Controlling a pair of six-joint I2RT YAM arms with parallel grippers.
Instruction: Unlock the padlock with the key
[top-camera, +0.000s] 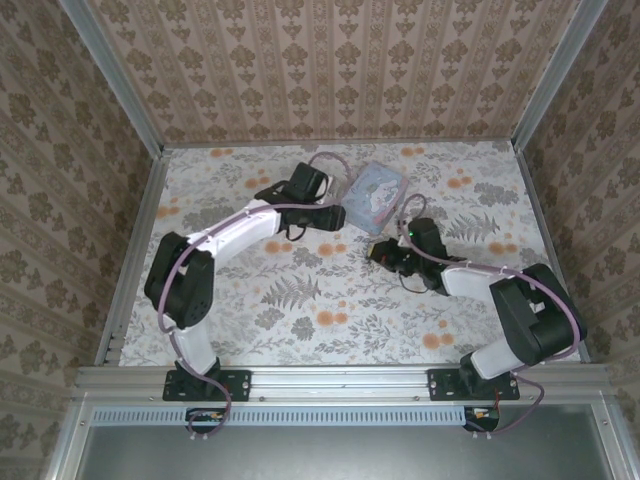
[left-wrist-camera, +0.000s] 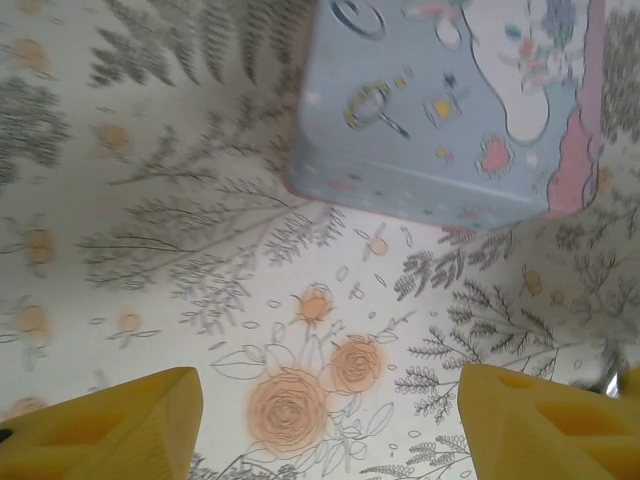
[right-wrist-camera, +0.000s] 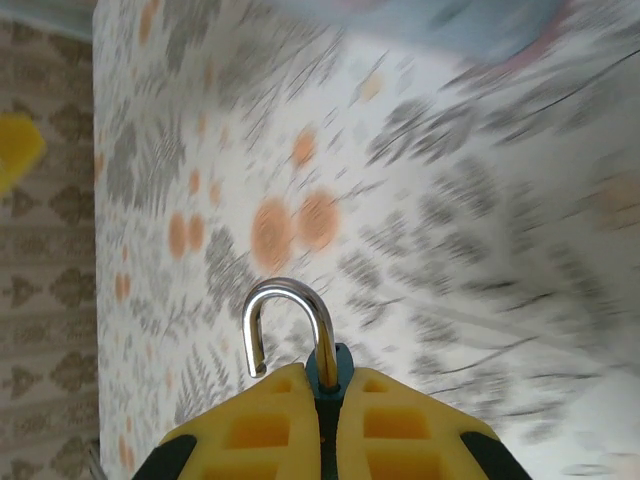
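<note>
The right claw (right-wrist-camera: 330, 400) is clamped on the padlock (right-wrist-camera: 329, 366) above the floral desk (left-wrist-camera: 150, 250), one leg of the silver shackle (right-wrist-camera: 285, 298) standing free. The left claw (left-wrist-camera: 330, 420) gapes empty before the cartoon-printed tin (left-wrist-camera: 440, 110), whose lettering is too blurred to read.

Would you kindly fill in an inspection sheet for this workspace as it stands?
Surface: floral tablecloth, lying flat.
Job's things: padlock pinched in the right hand, one shackle end standing free.
Clutter: pale blue cartoon tin, far middle.
Hands: left hand open and empty, facing the tin; right hand shut on the padlock.
Cables: purple leads along both arms.
Surroundings: patterned wallpaper, aluminium frame.
</note>
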